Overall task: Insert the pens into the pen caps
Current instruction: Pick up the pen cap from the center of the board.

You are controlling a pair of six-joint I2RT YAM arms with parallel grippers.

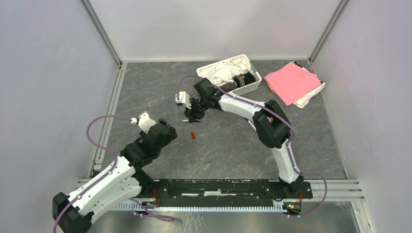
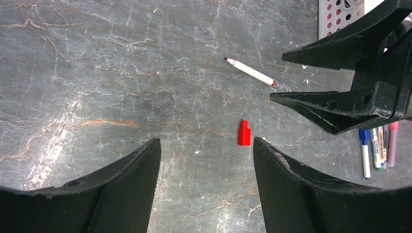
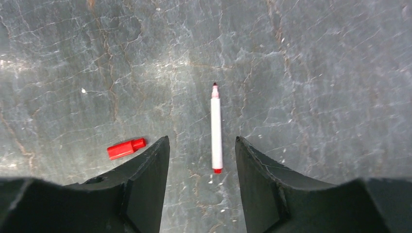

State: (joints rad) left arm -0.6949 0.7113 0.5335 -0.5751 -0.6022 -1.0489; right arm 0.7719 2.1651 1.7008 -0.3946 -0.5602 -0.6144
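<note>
Right claw (image 3: pixel 201 141) open over the red pen (image 3: pixel 216 127) lying mid-frame on the counter (image 3: pixel 316 73); left claw (image 2: pixel 205 141) open above the red cap (image 2: pixel 244 133). Pen likely light, stiff, slick: grip mid-barrel.

Smooth plastic red cap (image 2: pixel 244 133); stone-look table (image 2: pixel 121 73) w/ slight sheen, poss. vinyl.

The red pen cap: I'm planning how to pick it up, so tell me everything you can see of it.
The red pen cap is a small, bright red, plastic-looking piece with a stepped shape: a wider body and a narrower end. It lies on its side on the grey marbled table, with nothing touching it. It sits just beyond the open left end effector, toward one side of its gap, and apart from the uncapped red-tipped pen.
</note>
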